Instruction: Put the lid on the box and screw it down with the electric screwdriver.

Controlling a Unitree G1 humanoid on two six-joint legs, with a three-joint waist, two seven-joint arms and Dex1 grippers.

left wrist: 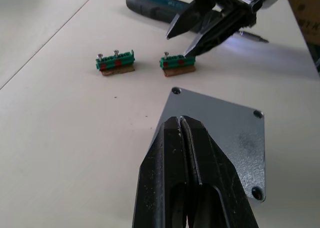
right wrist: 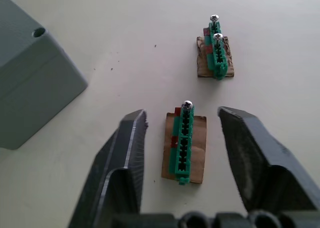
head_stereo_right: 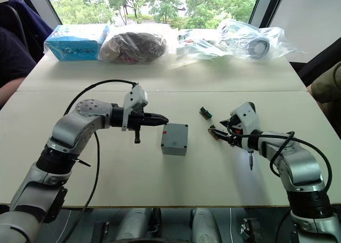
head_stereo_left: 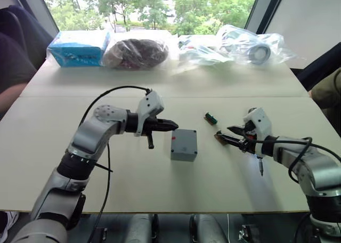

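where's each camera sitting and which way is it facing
Left eye view: on the head, looking forward and down at the table; both arms show, the box between them.
Right eye view: its stereo twin, same scene.
Left wrist view: along the left gripper, jaws shut, over the lid; the right gripper and electric screwdriver lie beyond.
Right wrist view: along the right gripper, jaws open around a green connector.
Both wrist views share the two connectors.

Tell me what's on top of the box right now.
The lid sits on the box, with holes at its corners; whether screws are in them can't be told. The closed left gripper hovers beside it. The box's inside is covered.
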